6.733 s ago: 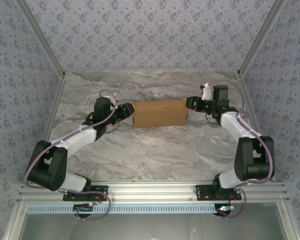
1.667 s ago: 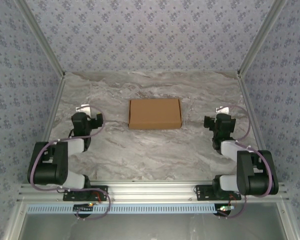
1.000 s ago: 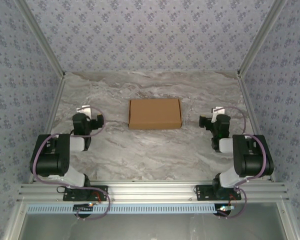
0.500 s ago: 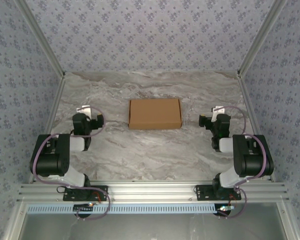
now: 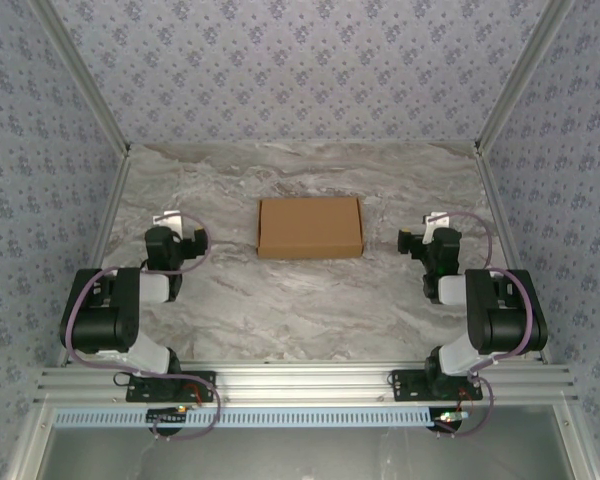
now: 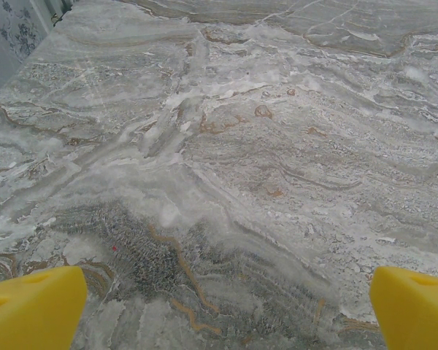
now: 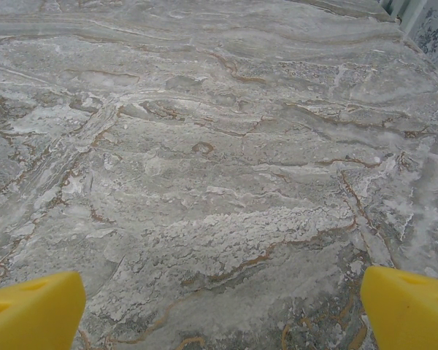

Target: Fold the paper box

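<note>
The left gripper (image 5: 192, 241) is wide open and holds nothing. In its own camera, its yellow fingertips (image 6: 33, 310) sit far apart in the two bottom corners, with bare gray table (image 6: 226, 146) between them. The gripper is low and close to the table top. It points in toward the middle.

The right gripper (image 5: 408, 240) is the same: wide open and empty. Its yellow fingertips (image 7: 409, 310) also sit in the bottom corners of its own camera, with swirly gray stone between them (a few thin brown lines run through the stone). It points in toward the middle too, so the two grippers face each other.

Both arms are folded back toward their bases. The left arm (image 5: 105, 320) is bent up on the left side, and the right arm (image 5: 500, 315) is bent up on the right side. Purple cables loop along each one.

The paper box (image 5: 310, 227) lies between the two grippers, but well apart from both. It sits flat on the table, a bit past the middle, toward the far wall. It is plain brown and looks closed, with a neat flat top and straight sides. Nothing touches it.

A silver metal rail (image 5: 310, 380) runs along the near edge, where the arms are bolted on. Walls with a small blue flower pattern (image 5: 280, 70) stand around the table.
</note>
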